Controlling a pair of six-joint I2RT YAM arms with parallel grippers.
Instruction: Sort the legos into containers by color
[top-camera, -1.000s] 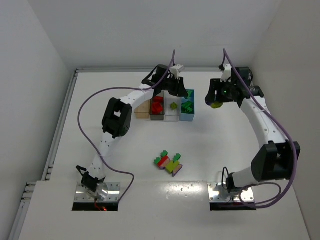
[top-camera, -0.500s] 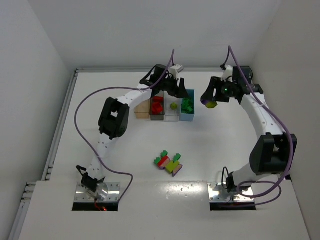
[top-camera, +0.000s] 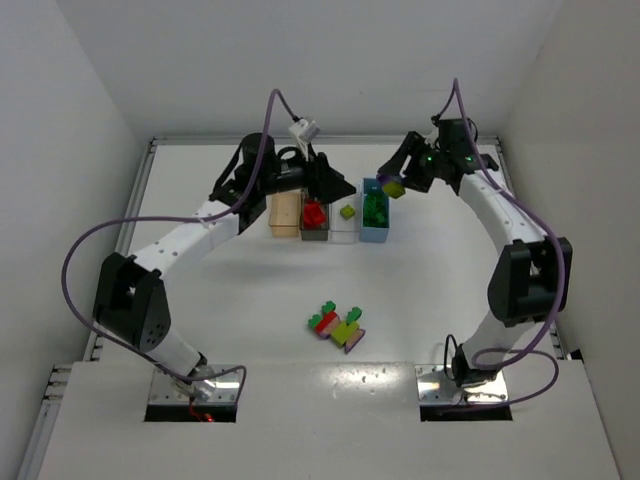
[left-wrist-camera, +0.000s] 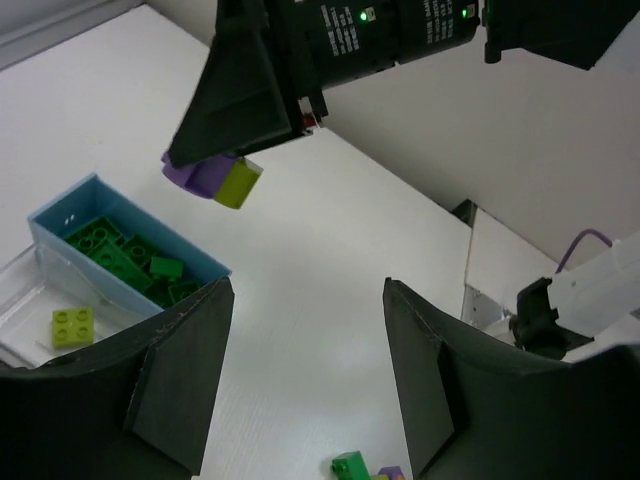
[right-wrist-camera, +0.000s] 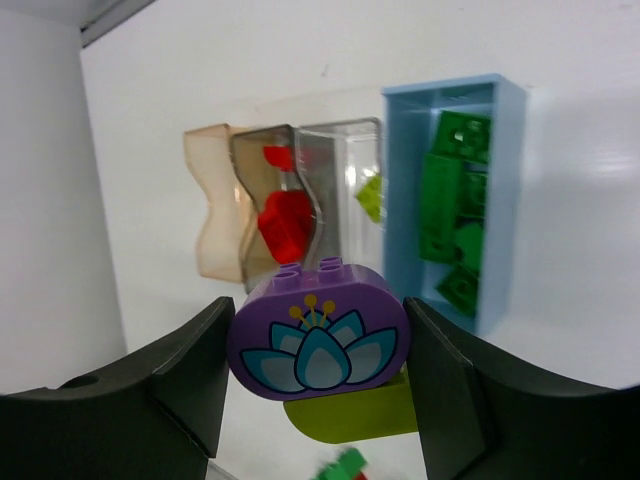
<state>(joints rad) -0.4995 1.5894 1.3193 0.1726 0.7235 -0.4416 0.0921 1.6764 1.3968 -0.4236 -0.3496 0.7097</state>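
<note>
My right gripper (top-camera: 392, 186) is shut on a purple flower-printed lego (right-wrist-camera: 318, 340) joined to a lime-yellow piece (right-wrist-camera: 355, 415), and holds it in the air just right of the light blue bin (top-camera: 376, 214). The bins stand in a row: tan (top-camera: 285, 213), dark grey (top-camera: 314, 216) with red bricks, clear (top-camera: 346, 214) with a lime brick, light blue with green bricks. My left gripper (top-camera: 335, 186) hovers open and empty over the row; its fingers (left-wrist-camera: 170, 380) frame bare table. A mixed lego cluster (top-camera: 338, 325) lies on the near middle of the table.
In the left wrist view the right gripper with its purple and lime lego (left-wrist-camera: 215, 178) hangs above the light blue bin (left-wrist-camera: 60, 215), close to my left fingers. White walls enclose the table at the back and sides. The arm bases are at the near edge.
The right gripper has carried the purple and lime lego left, up to the light blue bin. The left arm has swung its elbow out to the left, its gripper staying near the bins.
</note>
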